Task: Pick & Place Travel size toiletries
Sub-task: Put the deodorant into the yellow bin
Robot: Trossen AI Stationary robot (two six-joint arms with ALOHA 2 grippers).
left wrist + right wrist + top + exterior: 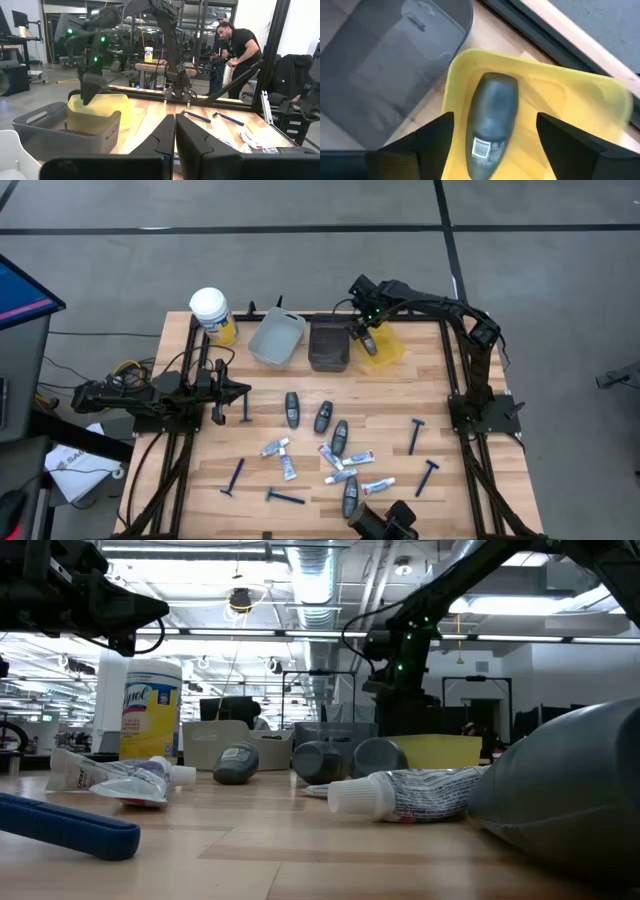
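Observation:
My right gripper (492, 119) is open above the yellow bin (390, 346) at the table's far edge. A dark grey oval bottle (494, 100) shows between its spread fingers, apart from both, within the bin's outline. I cannot tell whether the bottle rests on the bin's floor. My left gripper (243, 391) is shut and hangs above the table's left side, over a blue razor (245, 410). More dark bottles (323, 417), white tubes (330, 457) and blue razors (415, 435) lie flat on the wooden table.
A light grey bin (277, 338) and a dark bin (329, 345) stand left of the yellow one. A white-lidded yellow jar (212, 315) stands at the far left corner. A person (240, 45) stands beyond the table's right side.

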